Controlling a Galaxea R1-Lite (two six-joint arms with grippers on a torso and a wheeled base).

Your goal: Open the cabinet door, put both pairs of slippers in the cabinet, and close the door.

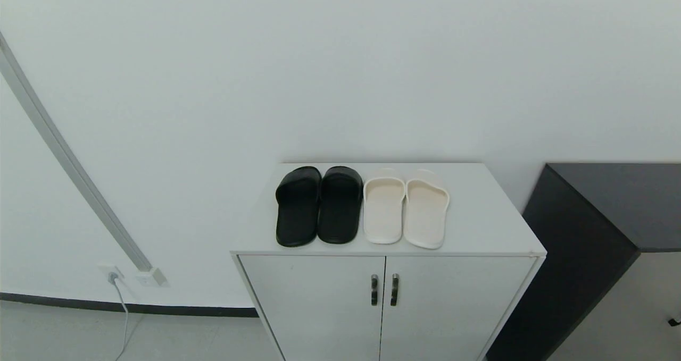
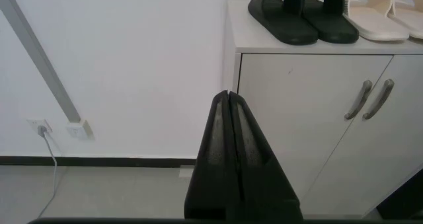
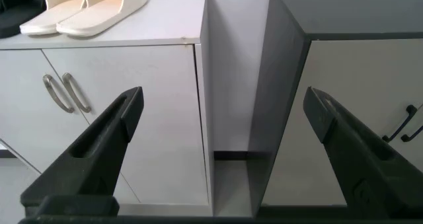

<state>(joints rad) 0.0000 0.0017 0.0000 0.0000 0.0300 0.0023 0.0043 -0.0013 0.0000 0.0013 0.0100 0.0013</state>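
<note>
Left slipper pair (image 1: 319, 208) lies beside right slipper pair (image 1: 406, 212) atop cabinet (image 1: 489, 225).

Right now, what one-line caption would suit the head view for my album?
Black slide slippers and cream slide slippers rest side by side atop a closed white two-door cabinet.

The left gripper (image 2: 229, 97) is matte black plastic; its two fingers (image 2: 248, 151) are long wedges, broad at the base and narrowing to blunt tips; each carries a shallow, smoother panel with a faint grey sheen, sunk between raised edges. The right gripper (image 3: 223, 98) has the same matte black fingers (image 3: 99, 145); each is a thick tapered slab with a squared tip and a bevelled upper edge; a flat black bar (image 3: 73, 203) runs under the base of the nearer one.
</note>
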